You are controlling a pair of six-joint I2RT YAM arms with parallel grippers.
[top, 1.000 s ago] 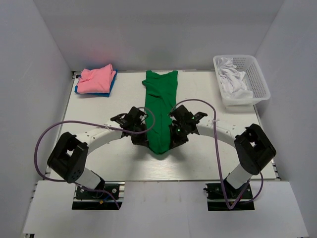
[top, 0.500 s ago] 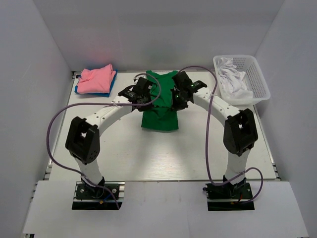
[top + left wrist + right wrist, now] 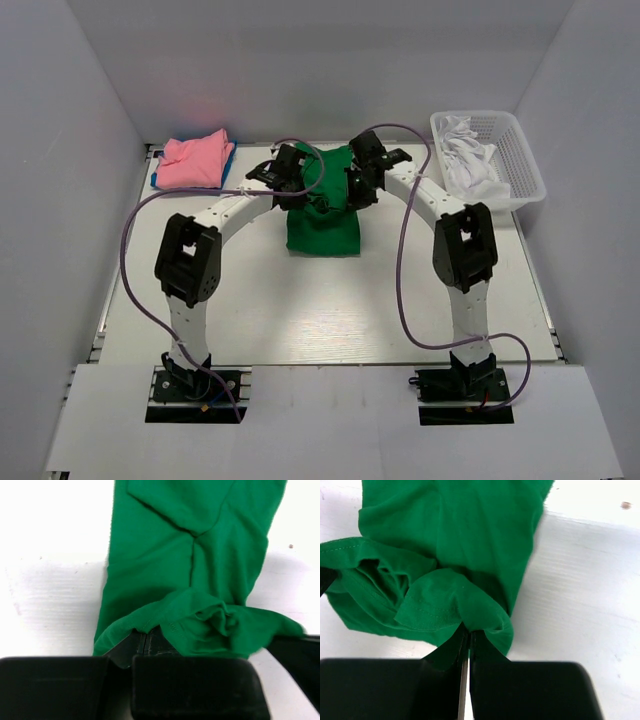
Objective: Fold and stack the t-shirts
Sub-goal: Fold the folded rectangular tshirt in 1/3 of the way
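Item under inspection: green t-shirt [image 3: 322,218], lying mid-tabletop toward the far edge, doubled over on itself with its fold line nearest the arm bases.
Left jaws: together, clamped on the left corner of the green t-shirt's hem; the left wrist view shows cloth pinched between the fingers.
Right jaws: together, clamped on the right corner of the same hem, with a small flap of cloth standing out of the pinch.
Other shirts: pink t-shirt [image 3: 194,160] resting on a blue t-shirt [image 3: 159,183] at the far left corner; white t-shirts [image 3: 470,165] heaped in the basket [image 3: 531,178] at the far right.
Tabletop [image 3: 300,310]: white, carrying all of the above.
Step in hand (judged): laying the held hem on the middle of the shirt to fold up about a third.
Defect noted: the hem between the two pinches sags and bunches in both wrist views, so it is not taut.
Recommended method: draw the two corners slightly apart to flatten the slack. Keep them level with each other and square to the strip's long edges, and lower them until the hem rests on the layer beneath.
Release: open both together only once the cloth lies flat, then lift straight up so nothing drags.
Remaining work (judged): finish folding this shirt and move it onto the pink-and-blue stack; the basket shirts are not yet folded.
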